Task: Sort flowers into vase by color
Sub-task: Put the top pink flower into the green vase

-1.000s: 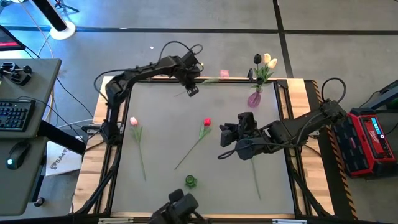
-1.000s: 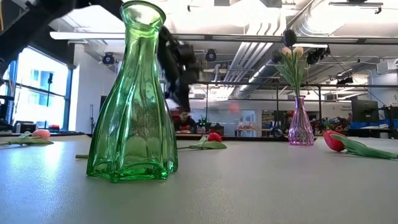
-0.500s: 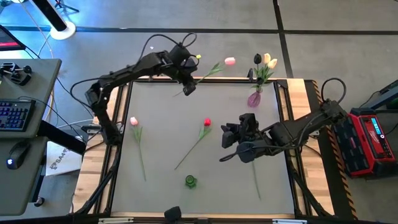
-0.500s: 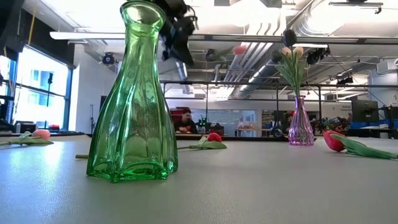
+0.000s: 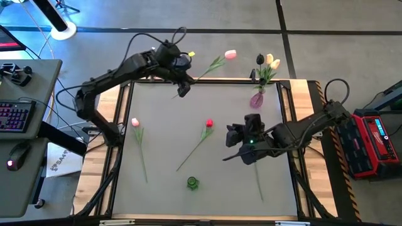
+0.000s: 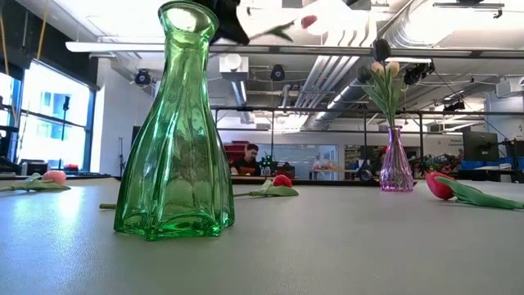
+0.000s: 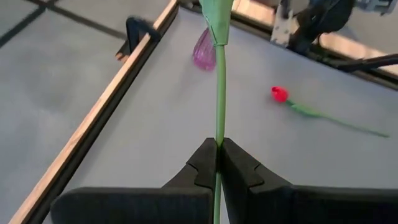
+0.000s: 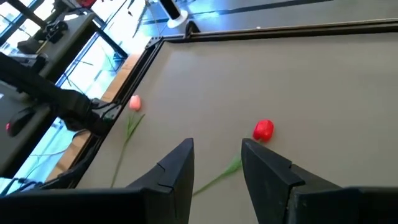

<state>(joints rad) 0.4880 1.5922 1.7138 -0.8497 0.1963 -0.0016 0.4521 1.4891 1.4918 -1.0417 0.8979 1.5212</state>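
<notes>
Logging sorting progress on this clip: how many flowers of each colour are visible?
Pink flowers: 2
Red flowers: 2
Cream flowers: 2
Dark flower: 1
Total: 7

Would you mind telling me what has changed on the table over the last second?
The left gripper, shut on the pink tulip's stem, has lifted it higher. The right gripper stays open above the mat, having barely shifted. The other flowers and the green vase have not moved.
</notes>
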